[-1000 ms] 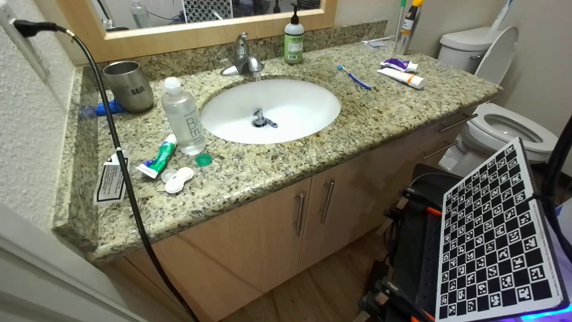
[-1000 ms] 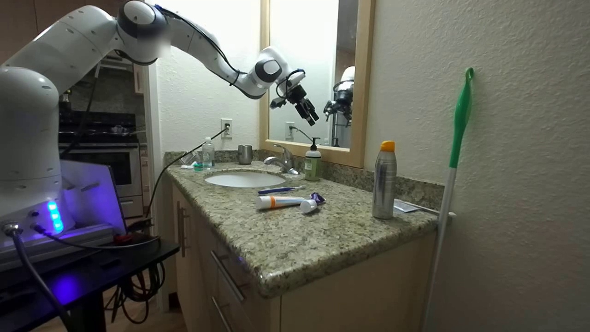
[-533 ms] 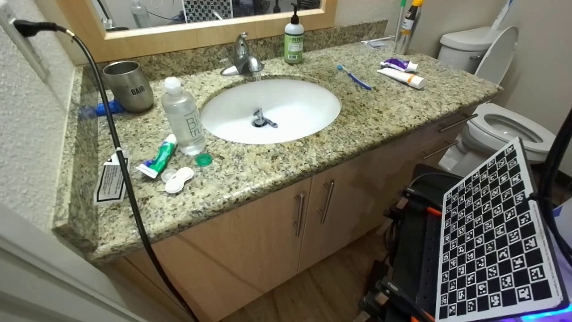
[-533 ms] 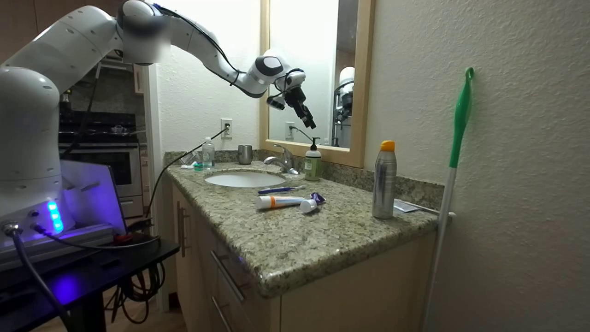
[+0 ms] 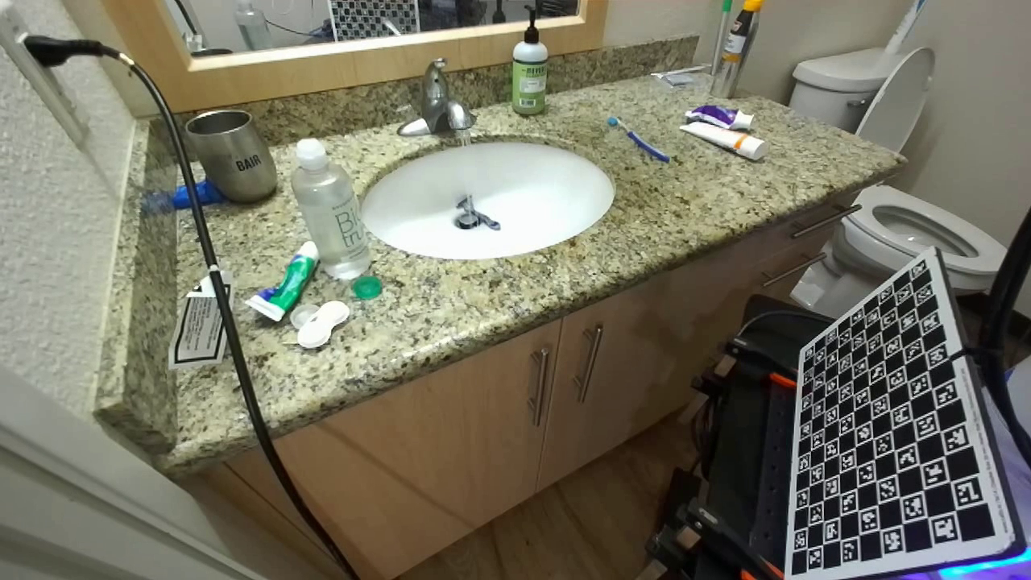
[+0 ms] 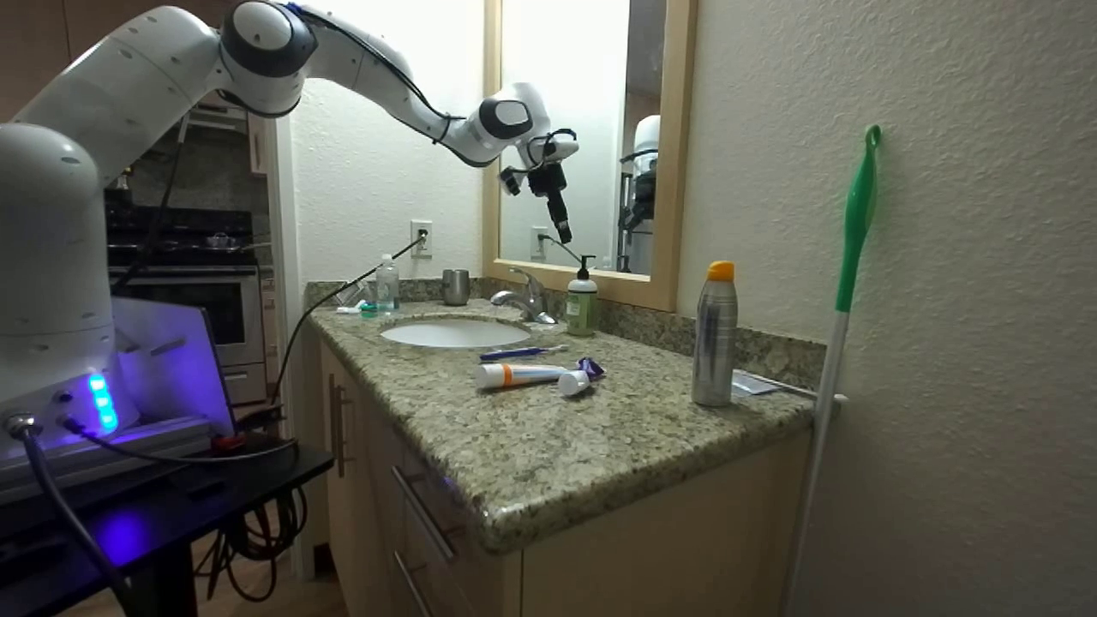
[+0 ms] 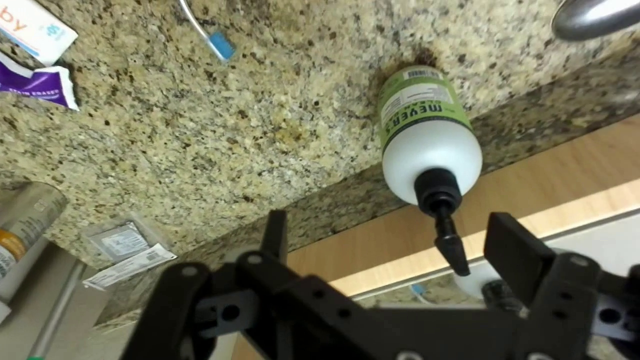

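Right of the faucet (image 6: 535, 296), above the soap (image 7: 427, 145), the gripper (image 7: 388, 227) hangs empty, fingers (image 7: 515, 250) wide apart; an off-centre descent could clip the pump (image 7: 440, 192) and tip the soap.

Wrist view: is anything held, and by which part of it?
Nothing is held: the pincer stands open above the green-and-white Meyer's pump bottle, clear of its black pump head.
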Available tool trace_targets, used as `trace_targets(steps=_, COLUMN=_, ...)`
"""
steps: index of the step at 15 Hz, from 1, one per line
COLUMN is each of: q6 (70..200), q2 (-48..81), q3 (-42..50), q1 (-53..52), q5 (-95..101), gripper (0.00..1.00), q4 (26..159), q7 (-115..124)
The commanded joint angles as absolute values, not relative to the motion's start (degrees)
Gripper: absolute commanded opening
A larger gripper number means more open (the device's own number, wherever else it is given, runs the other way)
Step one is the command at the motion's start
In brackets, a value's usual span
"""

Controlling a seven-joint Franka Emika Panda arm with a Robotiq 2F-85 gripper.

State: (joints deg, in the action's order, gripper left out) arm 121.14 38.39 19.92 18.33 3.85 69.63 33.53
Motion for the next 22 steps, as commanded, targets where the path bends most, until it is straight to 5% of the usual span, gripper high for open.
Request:
trace_targets(steps=1, q6=112.9, q2=42.1, q3=15.5, q1=21.9, q5=-0.9, gripper=1.00, q4=62.0, q7=23.1)
trace_targets(steps=22, q6=132.9, q2=50.4, q3=18.6, q1=19.0, q5=3.9, gripper=1.00, q4=62.4, q7=38.1)
